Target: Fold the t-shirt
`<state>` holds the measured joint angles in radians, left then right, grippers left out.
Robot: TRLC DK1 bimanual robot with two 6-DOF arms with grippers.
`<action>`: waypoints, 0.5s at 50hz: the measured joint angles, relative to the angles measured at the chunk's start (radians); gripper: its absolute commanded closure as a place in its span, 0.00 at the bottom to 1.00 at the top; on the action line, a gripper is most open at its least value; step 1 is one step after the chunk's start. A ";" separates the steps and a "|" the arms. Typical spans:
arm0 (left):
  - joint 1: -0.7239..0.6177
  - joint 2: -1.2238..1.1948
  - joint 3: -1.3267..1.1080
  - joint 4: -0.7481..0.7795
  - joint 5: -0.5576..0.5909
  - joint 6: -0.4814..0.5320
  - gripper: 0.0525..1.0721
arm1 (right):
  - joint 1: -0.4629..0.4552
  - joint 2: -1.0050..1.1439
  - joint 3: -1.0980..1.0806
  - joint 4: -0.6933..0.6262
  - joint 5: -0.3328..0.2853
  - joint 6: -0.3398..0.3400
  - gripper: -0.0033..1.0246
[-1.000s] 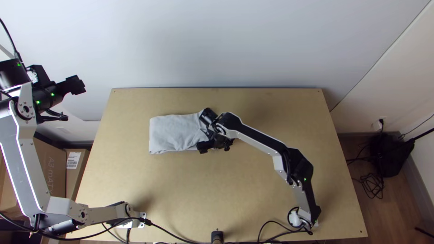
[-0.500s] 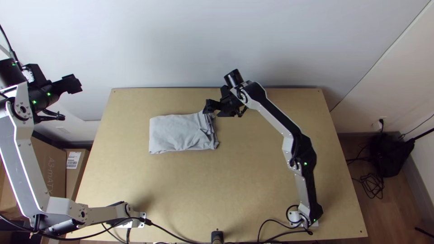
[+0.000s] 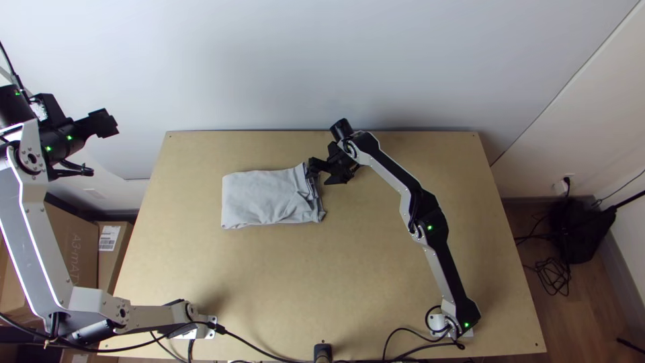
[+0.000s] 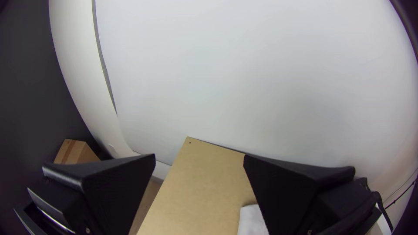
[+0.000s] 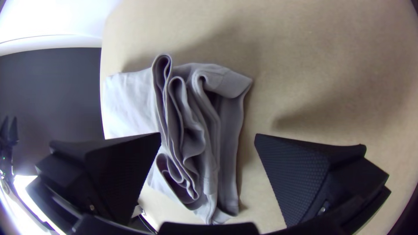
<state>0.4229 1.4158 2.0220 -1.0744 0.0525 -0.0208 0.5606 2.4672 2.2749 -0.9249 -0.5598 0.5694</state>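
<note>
t-shirt [image 3: 262, 198] nearly folded, ragged end to settle

i judge this to be late in the folding: the t-shirt lies as a flat oblong on the table [image 3: 336, 282], towards the far side and left of the middle in the top view. one end looks neat; at the other, the layered end [image 5: 222, 117], loops and edges stand up unevenly.

i think the job in hand is squaring or turning in that end. my next move would want the fingers lowered around the whole stack, closed on every layer, then a gentle lift towards the neat end. catching only the top loops could pull the fold open.

my right gripper [image 5: 208, 139] is spread wide with nothing between its pads. it is at the far corner of the layered end, one finger over the t-shirt's side and the other over bare wood; whether it touches, i can't tell. my right arm [image 3: 403, 195] reaches up the table from the lower right, bent at the elbow, with the wrist near the far edge and the gripper turned towards the t-shirt.

my left gripper [image 4: 199, 157] is also wide apart and empty, well clear of the t-shirt. my left arm [image 3: 40, 235] is raised out beyond the table's left side.
</note>
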 measured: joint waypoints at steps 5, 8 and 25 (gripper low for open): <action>0.000 0.016 0.021 0.000 0.000 0.000 0.05 | 0.000 0.010 0.000 0.001 -0.018 0.000 0.04; 0.000 0.020 0.026 0.000 0.000 0.000 0.05 | 0.000 0.021 0.002 0.000 -0.029 0.000 0.04; 0.000 0.045 0.064 0.000 0.000 -0.001 0.05 | 0.053 0.074 0.053 0.037 -0.044 0.000 0.24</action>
<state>0.4229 1.4605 2.0861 -1.0740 0.0528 -0.0216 0.6132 2.5416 2.3283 -0.8879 -0.6037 0.5690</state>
